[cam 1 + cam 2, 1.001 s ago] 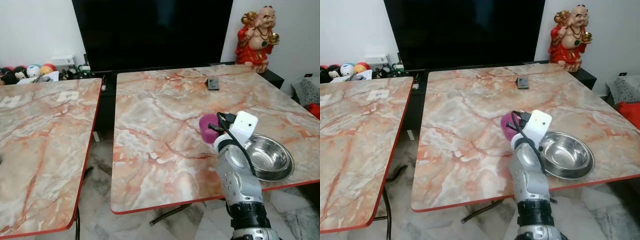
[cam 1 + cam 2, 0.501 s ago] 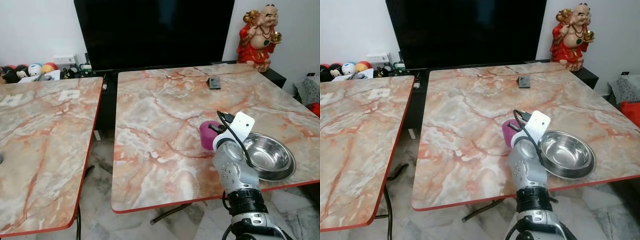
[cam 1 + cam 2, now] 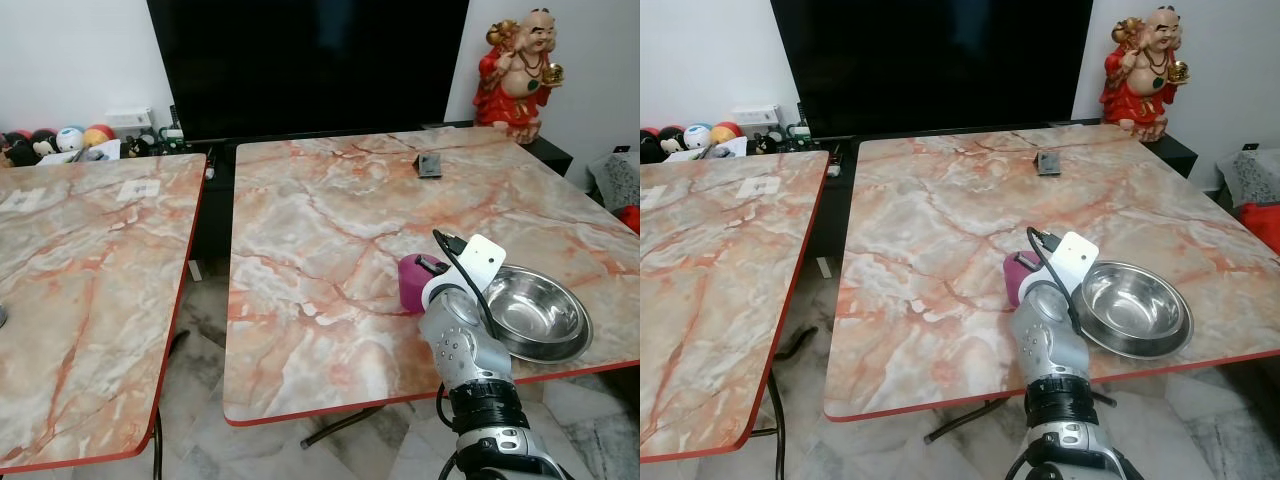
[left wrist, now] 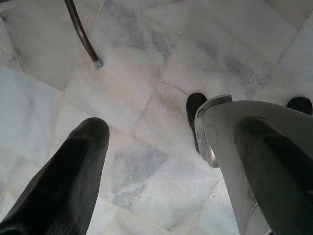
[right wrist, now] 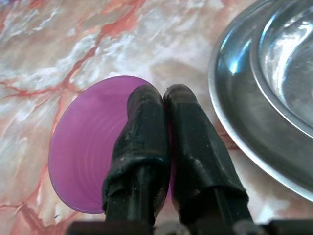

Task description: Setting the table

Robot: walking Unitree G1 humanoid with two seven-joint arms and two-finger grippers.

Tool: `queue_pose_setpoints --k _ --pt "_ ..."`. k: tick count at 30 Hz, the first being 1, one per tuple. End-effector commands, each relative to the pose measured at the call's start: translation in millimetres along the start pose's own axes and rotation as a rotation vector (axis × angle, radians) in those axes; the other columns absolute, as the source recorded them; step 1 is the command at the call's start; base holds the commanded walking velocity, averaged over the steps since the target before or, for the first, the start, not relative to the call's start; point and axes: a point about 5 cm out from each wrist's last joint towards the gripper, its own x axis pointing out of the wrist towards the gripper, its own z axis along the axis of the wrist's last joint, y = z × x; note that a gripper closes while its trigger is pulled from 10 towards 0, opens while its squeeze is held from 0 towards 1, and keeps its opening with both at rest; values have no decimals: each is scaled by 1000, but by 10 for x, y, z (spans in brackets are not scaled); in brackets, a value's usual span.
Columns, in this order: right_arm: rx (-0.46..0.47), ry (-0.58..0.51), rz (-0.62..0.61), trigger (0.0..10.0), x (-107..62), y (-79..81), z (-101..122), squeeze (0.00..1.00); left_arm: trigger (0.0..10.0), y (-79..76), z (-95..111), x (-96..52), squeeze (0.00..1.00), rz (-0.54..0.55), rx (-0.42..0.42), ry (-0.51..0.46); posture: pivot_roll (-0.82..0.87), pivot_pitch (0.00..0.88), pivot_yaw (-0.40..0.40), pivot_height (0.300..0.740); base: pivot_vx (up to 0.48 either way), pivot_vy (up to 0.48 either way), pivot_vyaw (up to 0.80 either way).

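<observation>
Purple plastic cup [image 5: 93,147], looks thin-walled and light, so it should barely weigh on the arm but could flex or slip if squeezed hard. The right claw [image 5: 164,105] has its two fingers [image 5: 142,142] pressed together with the cup's rim wall nipped between them, one finger inside the cup and one outside. That rim pinch seems like the sensible place to hold it; my guess is the smooth plastic could pivot in such a narrow grip, so slow moves only.

The cup sits low at the marble table [image 3: 320,230], right under the claw tip, and the steel bowl [image 3: 535,312] is just beside the claw on its outer side, close but I can't tell if they touch.

Compared with a second ago, the right arm has come down, cup riding lower.

The left claw [image 4: 161,142] hangs idle over the floor, fingers spread.
</observation>
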Motion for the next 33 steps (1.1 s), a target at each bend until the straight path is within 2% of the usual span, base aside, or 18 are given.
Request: queue_pose_setpoints --k 1,10,12,13,14,15,20,22,23,24,25,26,28,33 --pt "17 -4 -21 10000 0 -20 24 86 10000 -64 -151 -30 0 -27 -12 65 -24 0 8 740 0 0 0" --pt "32 -25 -64 10000 5 -82 58 118 10000 -59 -147 -29 0 -26 -9 64 -23 0 11 740 0 0 0" --pt "32 -22 -64 10000 4 -81 51 161 10000 -58 -147 -29 0 -27 -8 64 -23 0 11 740 0 0 0" --pt "32 -22 -64 10000 4 -80 48 494 10000 -58 -146 -28 0 -27 -7 64 -23 0 11 740 0 0 0" --pt "35 -20 -67 10000 1 -79 42 643 10000 -57 -147 -29 0 -27 -7 65 -20 0 12 740 0 0 0" --pt "36 -19 -68 10000 0 -79 40 643 10000 -57 -147 -29 0 -27 -7 65 -20 0 12 740 0 0 0" --pt "38 -22 -71 10000 -3 -74 42 604 10000 -54 -148 -29 0 -26 -7 65 -21 0 14 740 0 0 0" --pt "40 -33 -73 10000 -6 -69 65 490 10000 -54 -149 -29 0 -26 -5 65 -21 0 14 740 0 0 0" --pt "40 -33 -73 10000 -6 -69 65 490 10000 -54 -149 -29 0 -26 -5 65 -21 0 14 740 0 0 0" --pt "43 -36 -75 10000 -7 -69 71 341 10000 -54 -149 -29 0 -27 -5 65 -21 0 14 740 0 0 0" --pt "46 -37 -76 10000 -8 -69 74 341 10000 -53 -149 -29 0 -27 -4 65 -21 0 14 740 0 0 0" --pt "51 -40 -75 10000 -9 -67 82 31 10000 -53 -148 -29 0 -27 -3 66 -21 0 14 740 0 0 0" --pt "53 -43 -72 10000 -11 -63 87 0 10000 -53 -146 -28 0 -27 -2 66 -20 0 13 740 0 0 0" --pt "56 -53 -55 10000 -20 -36 103 0 10000 -53 -143 -27 0 -28 -3 65 -20 0 13 740 0 0 0"
